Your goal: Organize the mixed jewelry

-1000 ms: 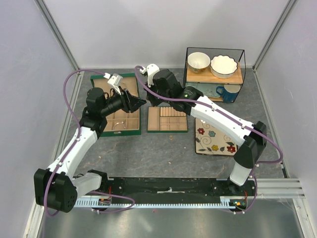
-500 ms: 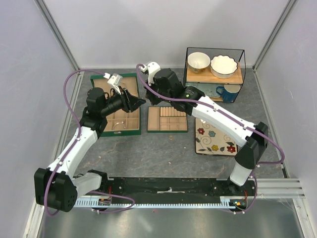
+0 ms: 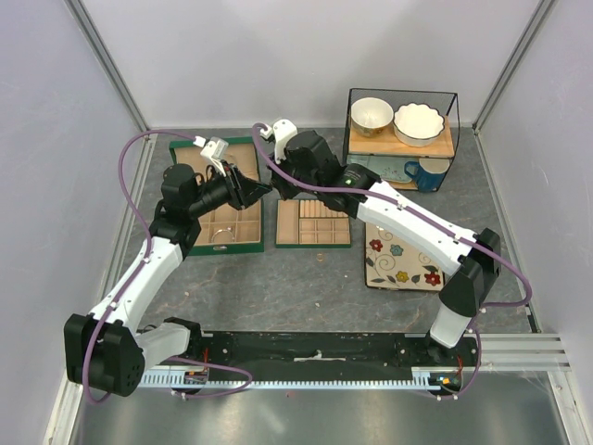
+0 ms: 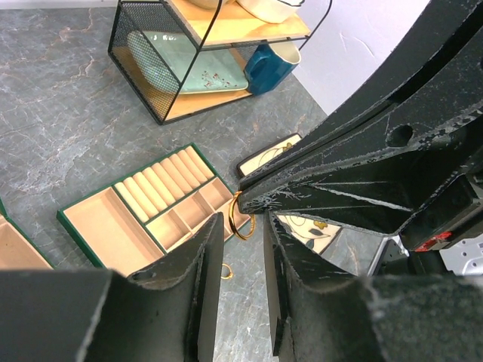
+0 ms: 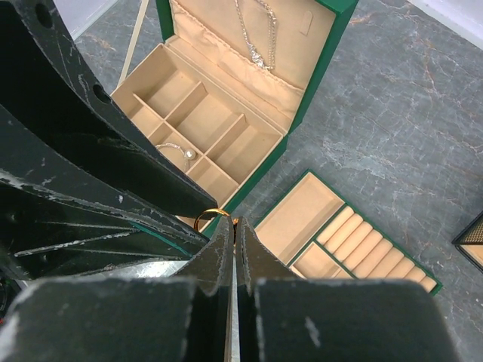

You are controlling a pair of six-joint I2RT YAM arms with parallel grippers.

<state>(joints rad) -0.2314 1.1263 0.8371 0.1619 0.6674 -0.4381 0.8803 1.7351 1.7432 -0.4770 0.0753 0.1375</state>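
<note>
A small red mark on the right arm's body in the left wrist view is too blurred to read. The right gripper [image 5: 235,222] has its scuffed black fingers pressed flat together, pinching a thin gold ring [image 5: 207,220] at their tips, above the table [image 4: 60,98] between the jewelry box [image 5: 204,117] and the tray [image 5: 302,215]. The left gripper [image 4: 243,226] faces it with its jaws apart, the ring hanging in the gap. Whether its pads touch the ring I cannot tell. The box is green outside and lined with soft tan fabric, split into square and oblong compartments. A fine silver chain necklace [image 5: 256,41] hangs in its raised lid and a thin silver bangle [image 5: 175,148] lies in one compartment. The tray is green-rimmed too, with a row of padded tan rolls beside its plain cells. A second small gold ring [image 4: 225,270] lies on the table just beside the tray. The table has a grey, marble-veined surface. Behind stands a black wire shelf [image 4: 151,83] with wooden boards, holding a pale green plate [image 4: 189,64] and a glossy teal mug [image 4: 268,64]. A cream mat [image 3: 400,260] with flower print lies near it.
</note>
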